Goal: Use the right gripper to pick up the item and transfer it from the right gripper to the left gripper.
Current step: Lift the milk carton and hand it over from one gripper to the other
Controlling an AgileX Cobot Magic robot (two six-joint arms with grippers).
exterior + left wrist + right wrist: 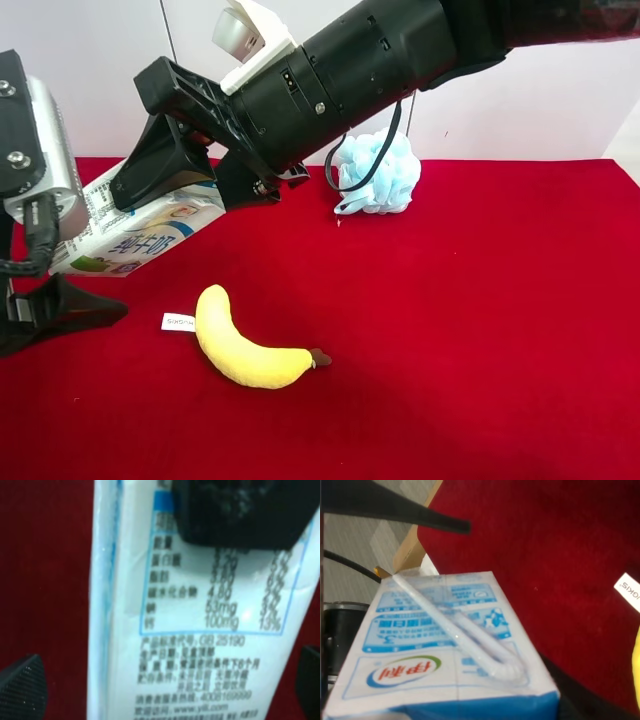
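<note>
Handover in hand. Right gripper fingers clench the item, upper left of frame, off the counter. Left gripper fingers spread, straddling it; you close them next, then release right.

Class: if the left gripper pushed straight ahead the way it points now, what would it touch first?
Most likely the white drink carton with blue print, close ahead of the open left gripper; exact depth is unclear.
</note>
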